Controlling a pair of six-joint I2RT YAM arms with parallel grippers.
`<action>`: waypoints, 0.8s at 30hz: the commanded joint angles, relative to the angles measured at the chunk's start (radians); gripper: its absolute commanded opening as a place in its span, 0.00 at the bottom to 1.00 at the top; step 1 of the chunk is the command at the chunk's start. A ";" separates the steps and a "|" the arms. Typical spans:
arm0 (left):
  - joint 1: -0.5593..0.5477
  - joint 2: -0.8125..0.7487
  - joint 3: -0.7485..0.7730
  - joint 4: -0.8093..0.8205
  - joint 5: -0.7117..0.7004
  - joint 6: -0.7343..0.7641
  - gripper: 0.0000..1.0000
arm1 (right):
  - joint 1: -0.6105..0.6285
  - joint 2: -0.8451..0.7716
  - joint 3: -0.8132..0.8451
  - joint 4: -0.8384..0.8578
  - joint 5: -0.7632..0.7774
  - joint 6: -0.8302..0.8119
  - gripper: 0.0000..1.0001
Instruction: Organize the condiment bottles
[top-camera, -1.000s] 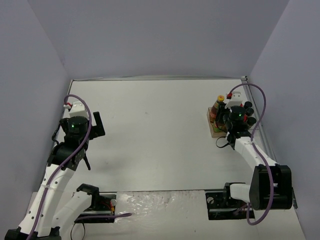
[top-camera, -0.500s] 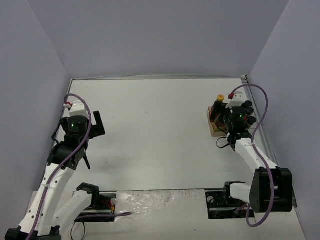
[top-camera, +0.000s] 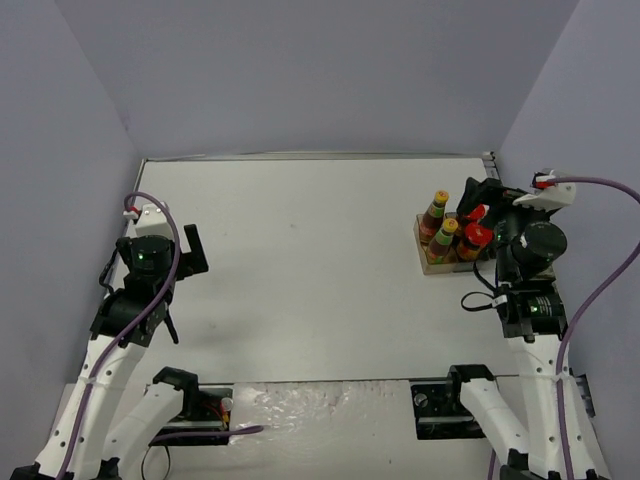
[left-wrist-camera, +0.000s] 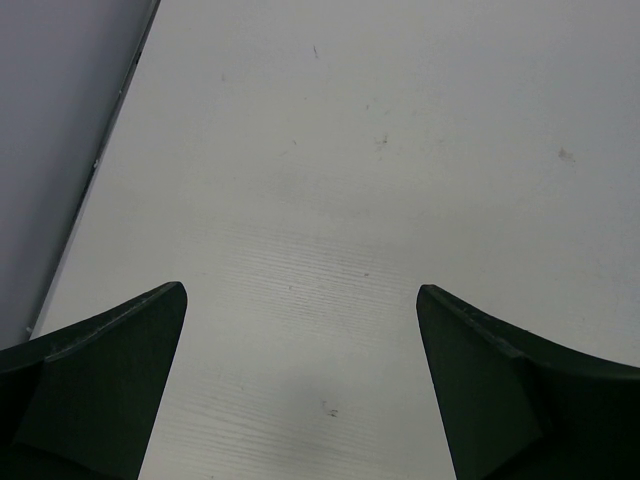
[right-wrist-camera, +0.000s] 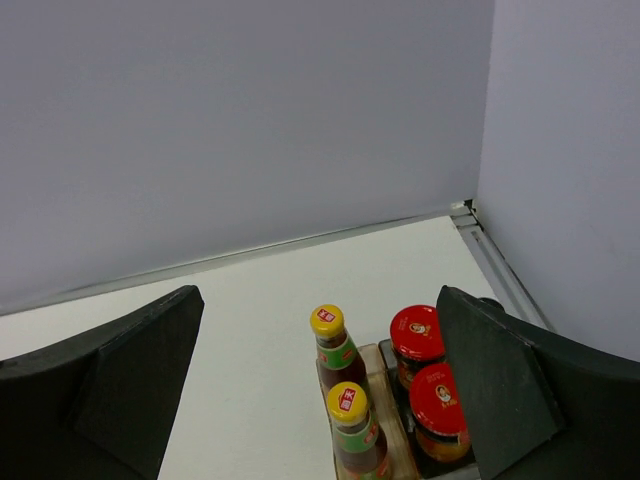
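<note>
Our right pincer has drawn up and back from the tray, jaws spread wide and holding nothing; a second ago it sat low over that tray. We now see two yellow-capped bottles and two red-lidded jars standing upright, side by side in the tray at the far right of the table. The black-capped shakers we cannot make out. Our left pincer hovers wide open and empty over the table, well apart. We judge the sorting done or nearly so
</note>
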 joint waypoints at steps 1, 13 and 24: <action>0.004 -0.011 0.028 0.049 0.000 0.017 0.97 | 0.049 -0.042 0.099 -0.226 0.184 0.120 1.00; 0.004 -0.064 0.053 -0.046 0.103 -0.017 0.97 | 0.110 -0.412 0.018 -0.400 0.203 0.023 1.00; 0.004 -0.142 -0.017 -0.050 0.067 -0.022 0.97 | 0.120 -0.539 -0.157 -0.379 0.174 0.049 1.00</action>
